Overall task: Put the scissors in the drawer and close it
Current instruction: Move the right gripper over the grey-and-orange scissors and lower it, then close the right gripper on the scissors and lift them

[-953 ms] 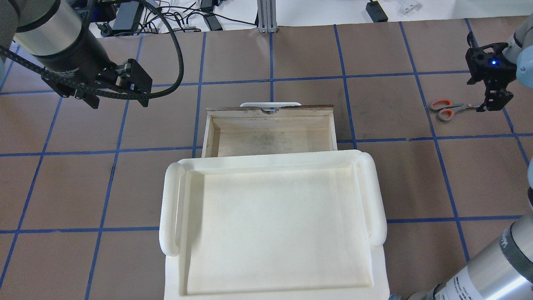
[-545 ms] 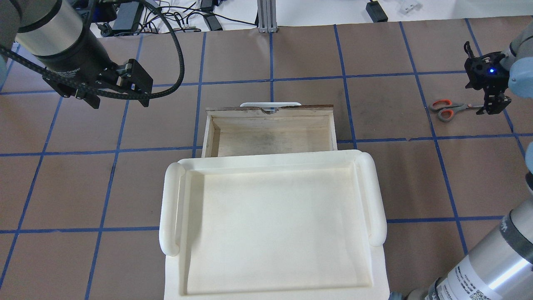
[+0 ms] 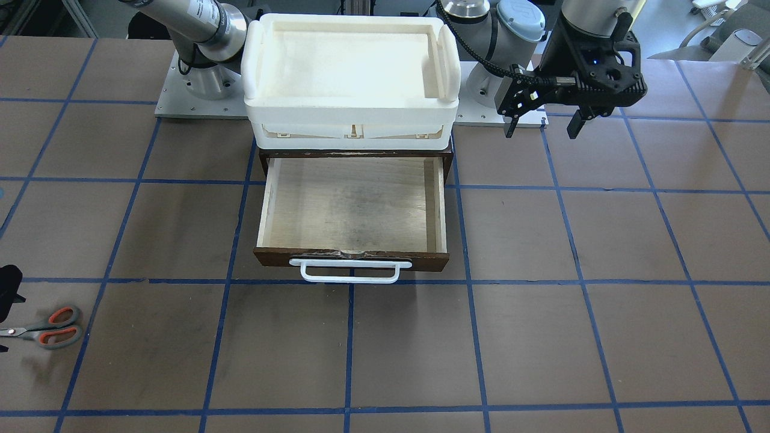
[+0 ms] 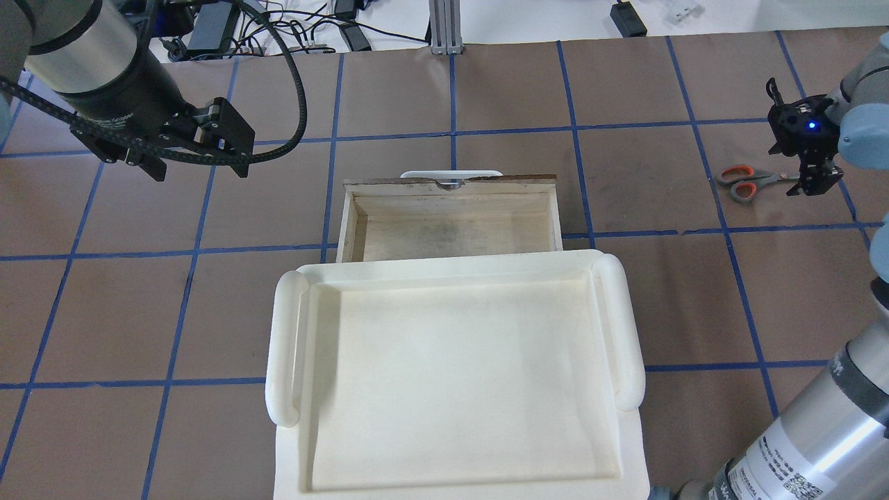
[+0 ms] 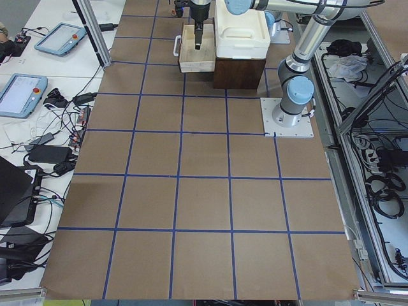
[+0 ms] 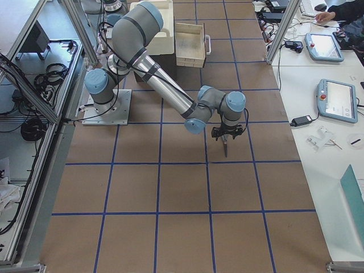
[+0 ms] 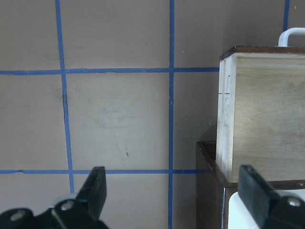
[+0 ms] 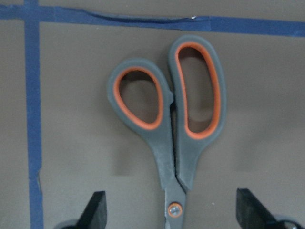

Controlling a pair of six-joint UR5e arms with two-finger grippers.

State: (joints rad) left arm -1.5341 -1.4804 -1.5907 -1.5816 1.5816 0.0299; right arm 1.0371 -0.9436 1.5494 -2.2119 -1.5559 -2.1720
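One pair of scissors [image 8: 167, 160] flat on bench [image 4: 486, 90] | right end effector [image 8: 171, 204] spread astride pivot [image 8: 175, 209] | I judge them light, stiff, thin; I'd pinch at pivot.

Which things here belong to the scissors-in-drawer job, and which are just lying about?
Job: scissors; open drawer; right gripper, jaws open over the scissors.
Lying about: white tray; cables beyond the table; left gripper, open, beside the drawer.
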